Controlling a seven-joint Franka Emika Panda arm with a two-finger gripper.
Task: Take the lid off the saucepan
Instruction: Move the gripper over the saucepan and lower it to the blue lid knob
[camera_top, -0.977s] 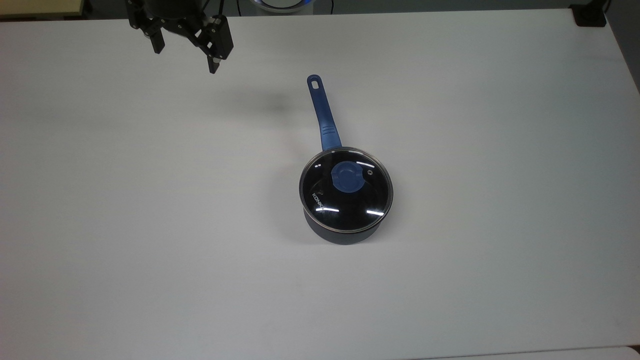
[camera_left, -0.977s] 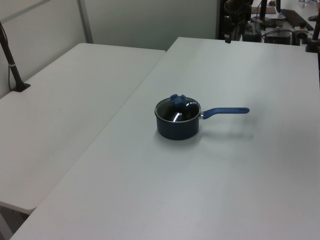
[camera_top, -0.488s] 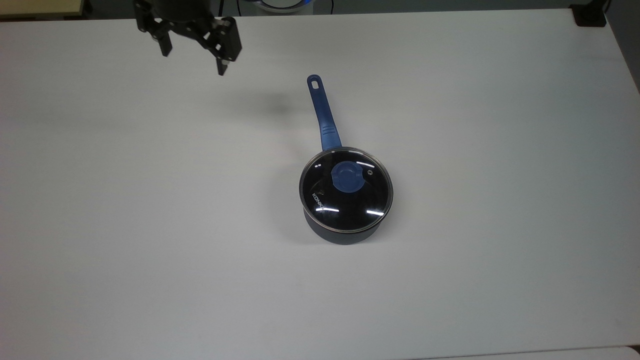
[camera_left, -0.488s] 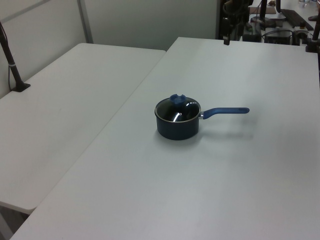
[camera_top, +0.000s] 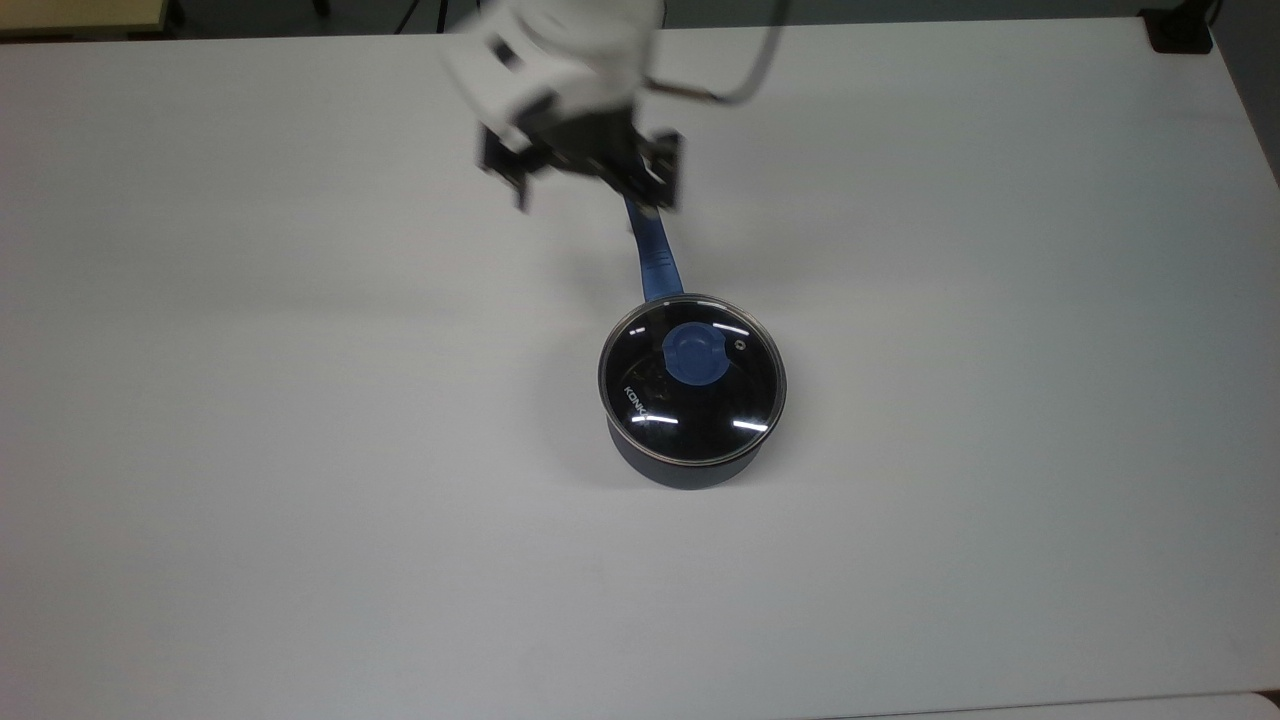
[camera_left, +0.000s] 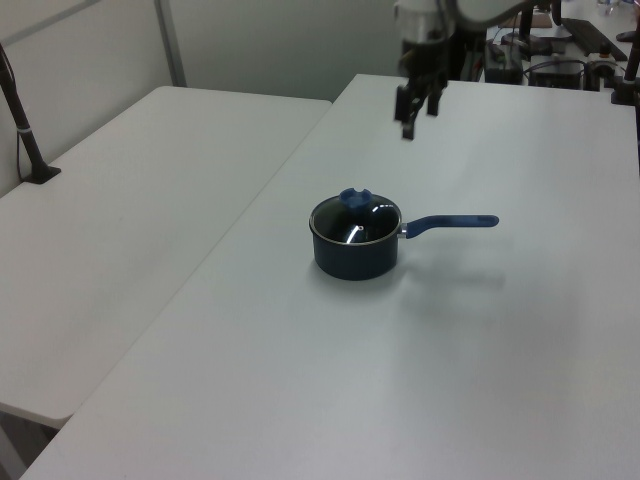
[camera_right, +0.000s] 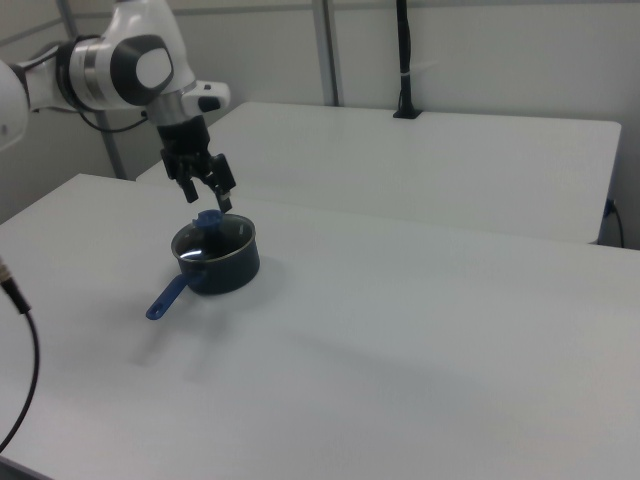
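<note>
The saucepan (camera_top: 690, 455) sits near the middle of the white table (camera_top: 300, 450), a small dark navy pot with the lid (camera_top: 692, 378) seated flat on its rim. The lid is clear glass with a thin metal edge, a blue knob (camera_top: 696, 355) at its centre and a small vent hole just to the top view's right of the knob. White lettering runs along the glass at the top view's left edge; the letters "KONK" can be read, and the rest is lost in the glare. 2 short white light streaks reflect in the glass below the knob. The slim blue handle (camera_top: 655, 255) leads away from the pot toward the top view's upper edge, and in the left view it points to the left view's right, its tip (camera_left: 490, 219) held up above the table. Beyond the pot, the gripper (camera_top: 590, 190) hangs above the far part of the handle, clear of the lid and touching nothing. Its 2 black fingers (camera_top: 520, 188) are spread wide apart and point downward. The white arm (camera_right: 130, 60) rises behind it. In the right view a second white table (camera_right: 450, 150) stands beyond.
</note>
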